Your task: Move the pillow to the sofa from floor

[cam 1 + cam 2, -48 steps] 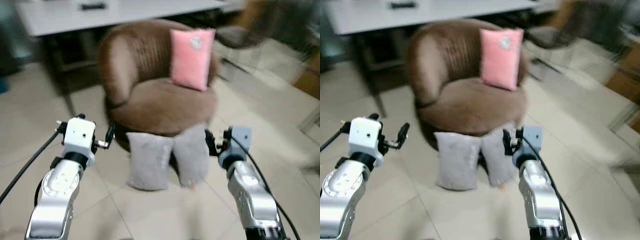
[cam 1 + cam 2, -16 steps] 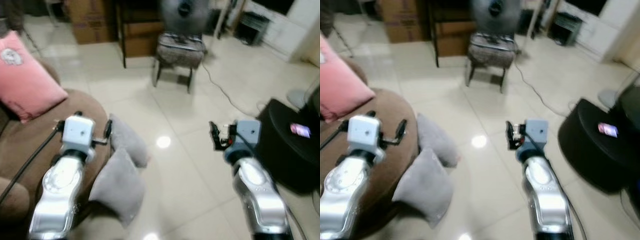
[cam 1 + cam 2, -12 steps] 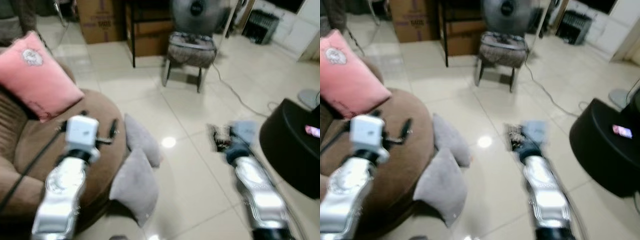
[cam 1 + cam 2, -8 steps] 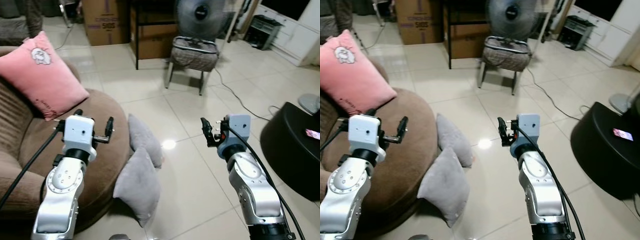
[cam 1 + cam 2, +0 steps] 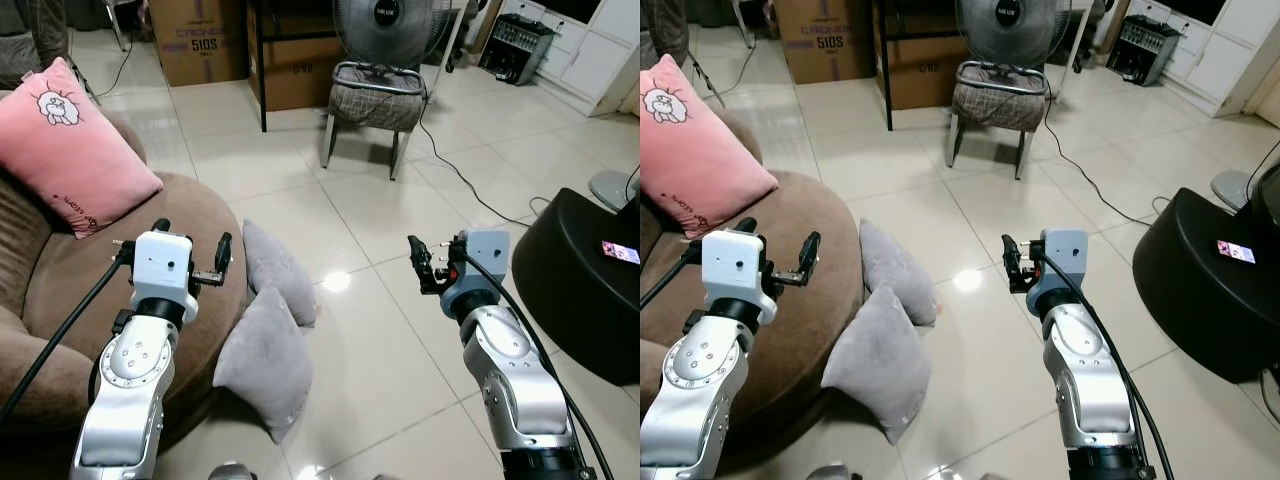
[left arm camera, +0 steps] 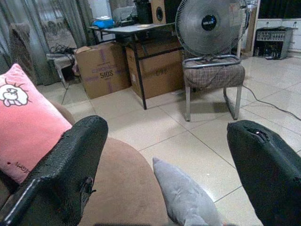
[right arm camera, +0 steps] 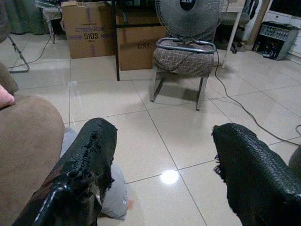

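Both pincers (image 5: 222, 262) (image 5: 418, 265) gape wide, empty — nearer grey pillow (image 5: 262, 362) in full view beside sofa (image 5: 60, 300).

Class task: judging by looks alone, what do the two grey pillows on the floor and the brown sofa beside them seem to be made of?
Grey pillows: soft matte woven fabric, probably; they sag and crease. Brown sofa: plush, velvety upholstery, seemingly, with a faint sheen and ribbed back.

At the top centre I see a fan (image 5: 385, 25) behind a stool (image 5: 377, 105); cardboard boxes (image 5: 205, 40) upper left, black pouf (image 5: 580, 280) right.
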Controlling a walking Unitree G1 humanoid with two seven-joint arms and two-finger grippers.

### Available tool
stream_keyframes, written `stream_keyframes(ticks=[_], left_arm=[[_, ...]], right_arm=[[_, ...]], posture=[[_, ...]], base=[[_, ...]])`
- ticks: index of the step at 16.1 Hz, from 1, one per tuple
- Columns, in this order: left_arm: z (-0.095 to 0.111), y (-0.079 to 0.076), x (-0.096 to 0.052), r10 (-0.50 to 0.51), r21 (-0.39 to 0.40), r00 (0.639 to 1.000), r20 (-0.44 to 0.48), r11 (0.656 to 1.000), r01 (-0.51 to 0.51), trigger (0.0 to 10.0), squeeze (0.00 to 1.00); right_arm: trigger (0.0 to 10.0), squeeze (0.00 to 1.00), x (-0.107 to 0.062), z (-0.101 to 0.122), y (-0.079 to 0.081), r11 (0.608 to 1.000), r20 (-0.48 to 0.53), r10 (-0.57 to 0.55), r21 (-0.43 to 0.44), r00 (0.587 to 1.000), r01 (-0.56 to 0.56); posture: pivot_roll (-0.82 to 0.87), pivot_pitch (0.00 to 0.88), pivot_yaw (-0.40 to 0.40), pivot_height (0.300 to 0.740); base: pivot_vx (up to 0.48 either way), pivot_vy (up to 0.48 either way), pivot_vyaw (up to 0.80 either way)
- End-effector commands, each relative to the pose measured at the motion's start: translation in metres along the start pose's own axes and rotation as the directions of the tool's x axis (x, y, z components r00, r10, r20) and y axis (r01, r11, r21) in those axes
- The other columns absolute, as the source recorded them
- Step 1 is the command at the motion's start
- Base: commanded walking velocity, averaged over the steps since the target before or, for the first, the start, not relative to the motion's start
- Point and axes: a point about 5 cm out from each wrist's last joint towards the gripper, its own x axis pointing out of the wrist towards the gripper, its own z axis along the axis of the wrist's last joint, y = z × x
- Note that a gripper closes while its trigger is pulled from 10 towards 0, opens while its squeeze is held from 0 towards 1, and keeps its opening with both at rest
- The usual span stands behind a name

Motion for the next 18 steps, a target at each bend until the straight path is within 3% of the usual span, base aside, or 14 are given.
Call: stream_keyframes(ticks=[1, 6, 16, 18], left_arm=[[0.003, 0.0, 0.0, 0.005, 0.01, 1.0, 0.013, 1.0, -0.005, 10.0, 0.0], [0.003, 0.0, 0.001, 0.01, 0.018, 1.0, 0.018, 1.0, -0.011, 10.0, 0.0], [0.002, -0.001, 0.003, -0.007, 0.047, 1.0, 0.017, 0.999, 0.006, 10.0, 0.0], [0.001, -0.001, 0.003, -0.006, 0.055, 1.0, 0.016, 0.999, 0.005, 10.0, 0.0]], right_arm=[[10.0, 0.0, -0.001, 0.0, -0.003, 1.0, 0.003, -0.008, 0.008, 1.0, 0.008], [10.0, 0.0, -0.001, -0.001, -0.005, 1.0, 0.002, -0.014, -0.002, 1.0, 0.014], [10.0, 0.0, -0.003, -0.005, -0.009, 0.999, 0.01, -0.043, -0.017, 0.999, 0.043], [10.0, 0.0, -0.014, -0.013, -0.01, 0.999, 0.011, -0.044, -0.027, 0.999, 0.044]], posture=[[0.11, 0.0, -0.069, 0.675], [0.11, 0.0, -0.07, 0.625], [0.11, 0.0, -0.065, 0.625], [0.11, 0.0, -0.068, 0.625]], base=[[0.0, 0.0, 0.0], [0.0, 0.0, 0.0], [0.0, 0.0, 0.0], [0.0, 0.0, 0.0]])
